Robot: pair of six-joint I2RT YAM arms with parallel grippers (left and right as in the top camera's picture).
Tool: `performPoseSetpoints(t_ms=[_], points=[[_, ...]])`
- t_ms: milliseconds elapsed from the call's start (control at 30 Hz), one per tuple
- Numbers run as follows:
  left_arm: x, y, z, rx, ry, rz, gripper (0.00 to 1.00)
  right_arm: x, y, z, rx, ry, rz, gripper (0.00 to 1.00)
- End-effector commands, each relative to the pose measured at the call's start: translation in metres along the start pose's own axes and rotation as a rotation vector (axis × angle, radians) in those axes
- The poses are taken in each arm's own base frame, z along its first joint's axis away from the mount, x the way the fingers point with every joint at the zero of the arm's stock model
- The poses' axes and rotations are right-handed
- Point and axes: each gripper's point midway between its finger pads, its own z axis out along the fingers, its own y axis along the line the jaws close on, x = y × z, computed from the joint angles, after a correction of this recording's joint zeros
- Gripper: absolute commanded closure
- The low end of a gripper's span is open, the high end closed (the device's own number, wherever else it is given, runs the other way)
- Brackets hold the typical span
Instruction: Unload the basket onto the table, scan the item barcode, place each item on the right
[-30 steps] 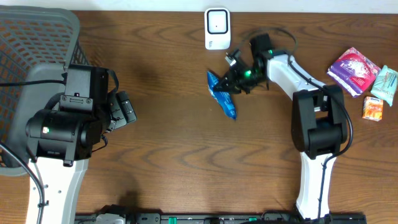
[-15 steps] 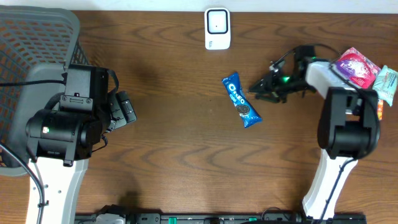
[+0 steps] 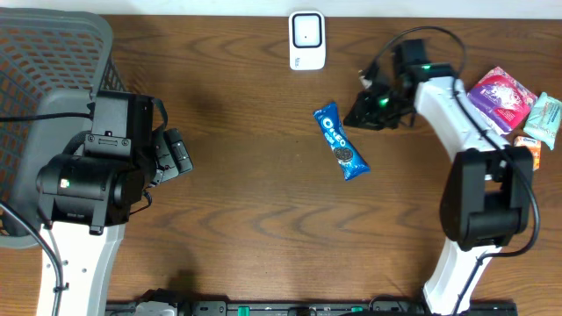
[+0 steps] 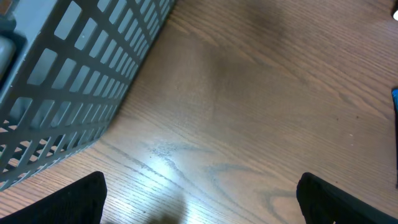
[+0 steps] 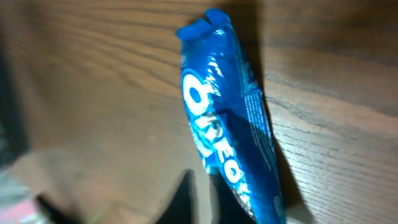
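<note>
Worktop: The worktop is brown wood with wavy lines in it. Everything else sits on it.
Basket: A grey basket with lots of little holes fills the far left corner. The left wrist camera shows its wall of holes standing close by on the wood.
Left arm: The left arm is black and white. It sits just beside the basket, and part of it covers the basket's edge from above.
Right arm: The right arm is white with black joints. It bends up the right side and then reaches in toward the middle.
Pink pack: A pink and purple pack lies at the far right, well apart from the middle.
Cookie pack: The blue cookie pack lies flat on the wood near the middle, tilted, with its white letters facing up. It sits below the scanner and a bit to the right, not touching it. Nothing is holding it.
Scanner: The small white scanner stands at the top edge in the middle.
Left pincer: The left pincer is spread wide over bare wood. It holds nothing.
Right pincer: The right pincer is closed tight with nothing in it. It hangs just beside the top end of the cookie pack, on the right side.
Green pack: A light green pack lies right next to the pink one.
Orange box: A tiny orange box sits just below those two packs.
</note>
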Motion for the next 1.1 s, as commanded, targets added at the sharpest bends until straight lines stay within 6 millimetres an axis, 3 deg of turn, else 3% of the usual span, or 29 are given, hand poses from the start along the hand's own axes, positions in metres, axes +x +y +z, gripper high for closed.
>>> performPoseSetpoints(t_ms=[0, 333, 433, 533, 633, 767, 800, 833, 867, 933, 967, 1067], points=[[-0.003, 0.003, -0.002, -0.011, -0.009, 0.000, 0.02, 0.010, -0.018, 0.020, 0.228, 0.021, -0.008, 0.99], [-0.003, 0.003, -0.002, -0.011, -0.009, 0.000, 0.02, 0.031, -0.013, 0.055, 0.334, 0.029, -0.037, 0.99], [-0.003, 0.003, -0.002, -0.011, -0.009, 0.000, 0.02, 0.037, -0.037, 0.060, 0.426, 0.003, 0.023, 0.98], [-0.003, 0.003, -0.002, -0.011, -0.009, 0.000, 0.02, 0.036, -0.061, 0.050, 0.534, -0.025, 0.072, 0.99], [-0.003, 0.003, -0.002, -0.011, -0.009, 0.000, 0.02, 0.033, -0.061, 0.042, 0.532, -0.025, 0.082, 0.98], [-0.003, 0.003, -0.002, -0.011, -0.009, 0.000, 0.02, 0.021, -0.044, 0.019, 0.526, -0.030, 0.066, 0.80], [-0.003, 0.003, -0.002, -0.011, -0.009, 0.000, 0.02, 0.015, -0.037, 0.011, 0.523, -0.037, 0.048, 0.69], [-0.003, 0.003, -0.002, -0.011, -0.009, 0.000, 0.02, 0.009, -0.030, 0.003, 0.517, -0.040, 0.021, 0.45], [-0.003, 0.003, -0.002, -0.011, -0.009, 0.000, 0.02, 0.007, -0.028, 0.000, 0.516, -0.039, 0.006, 0.33], [-0.003, 0.003, -0.002, -0.011, -0.009, 0.000, 0.02, 0.006, -0.026, -0.002, 0.516, -0.034, -0.024, 0.19], [-0.003, 0.003, -0.002, -0.011, -0.009, 0.000, 0.02, 0.006, -0.026, -0.002, 0.517, -0.029, -0.042, 0.12], [-0.003, 0.003, -0.002, -0.011, -0.009, 0.000, 0.02, 0.010, -0.030, 0.002, 0.525, -0.002, -0.077, 0.13]])
